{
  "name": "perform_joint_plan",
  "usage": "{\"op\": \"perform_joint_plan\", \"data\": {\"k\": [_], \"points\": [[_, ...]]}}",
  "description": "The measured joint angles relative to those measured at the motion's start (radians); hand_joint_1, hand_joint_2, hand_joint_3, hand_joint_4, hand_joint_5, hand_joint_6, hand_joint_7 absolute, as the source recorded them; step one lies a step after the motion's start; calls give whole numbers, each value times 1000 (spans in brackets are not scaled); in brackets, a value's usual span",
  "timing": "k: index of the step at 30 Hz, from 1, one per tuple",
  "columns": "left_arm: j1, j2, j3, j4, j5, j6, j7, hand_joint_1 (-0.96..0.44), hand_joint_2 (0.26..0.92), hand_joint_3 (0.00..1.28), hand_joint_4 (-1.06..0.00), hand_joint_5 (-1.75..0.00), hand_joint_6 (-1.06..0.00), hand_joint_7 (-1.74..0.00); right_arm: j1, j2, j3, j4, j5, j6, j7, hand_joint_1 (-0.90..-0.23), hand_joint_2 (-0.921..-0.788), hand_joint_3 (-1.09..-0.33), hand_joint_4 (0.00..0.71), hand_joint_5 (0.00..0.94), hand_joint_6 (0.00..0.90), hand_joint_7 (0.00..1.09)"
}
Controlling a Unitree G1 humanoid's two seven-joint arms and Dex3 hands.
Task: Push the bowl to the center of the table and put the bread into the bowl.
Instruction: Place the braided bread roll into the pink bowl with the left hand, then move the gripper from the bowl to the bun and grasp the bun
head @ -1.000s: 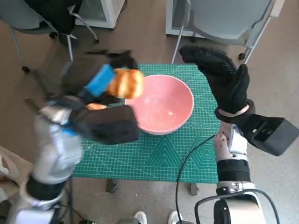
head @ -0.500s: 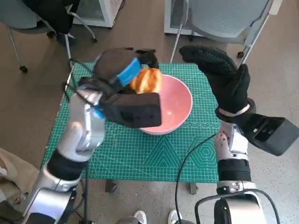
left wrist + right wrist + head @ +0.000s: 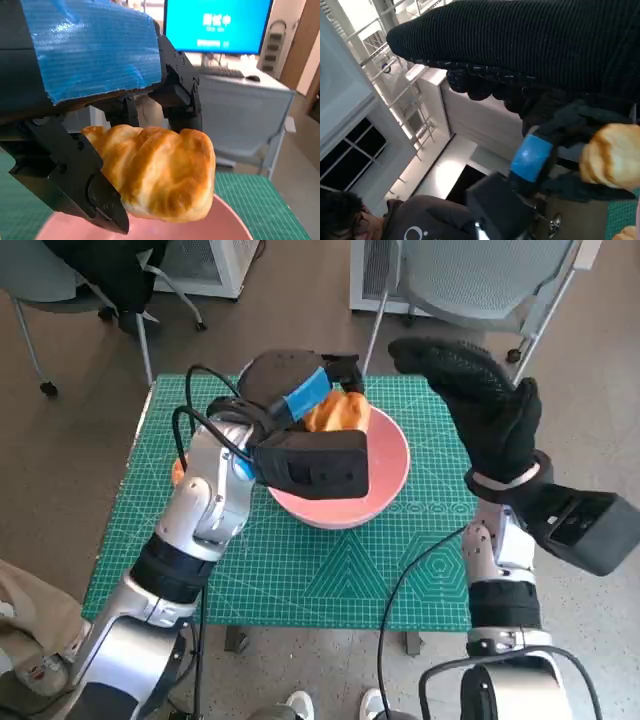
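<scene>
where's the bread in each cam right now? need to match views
Head view: bread above the pink bowl's far rim, held by the left hand.
Left wrist view: bread centre frame, between the black fingers.
Right wrist view: bread at right edge.
Shared landmark: the hand's blue tape.

The pink round bowl [image 3: 385,475] lay open beneath the left hand [image 3: 290,390] holding golden bread [image 3: 338,412], while the gloved right hand [image 3: 480,400] hovered beside its rim.
</scene>
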Motion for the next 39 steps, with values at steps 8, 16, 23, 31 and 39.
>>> {"op": "perform_joint_plan", "data": {"k": [8, 16, 23, 31, 39], "points": [[0, 3, 7, 10, -77, 3, -75, -197, 804, 45, -94, -40, -195, -183, 0, 0, -1, 0, 0, 0, 0, -702, -921, -807, 22, 2, -1, 211], [0, 21, 6, 1, -103, 10, -129, -315, 792, 21, -4, -1, -157, -109, 0, 0, -3, 0, 2, 0, 0, -702, -921, -809, 21, 1, -1, 210], [1, 44, -1, -6, -97, -1, -129, -394, 799, 17, 1, 1, -142, -90, 0, 2, -2, 0, 2, 0, 1, -701, -921, -811, 20, 1, -1, 207], [34, 89, 6, -99, -94, 1, -134, -448, 807, 15, 1, 1, -138, -83, 4, 6, 1, -6, 2, 2, 1, -701, -921, -810, 19, 0, 0, 208], [138, 182, 71, -310, -100, 66, -208, -460, 810, 12, 1, 1, -140, -80, 24, 10, 6, -35, 3, 7, 1, -701, -921, -809, 17, 0, -1, 215]]}}
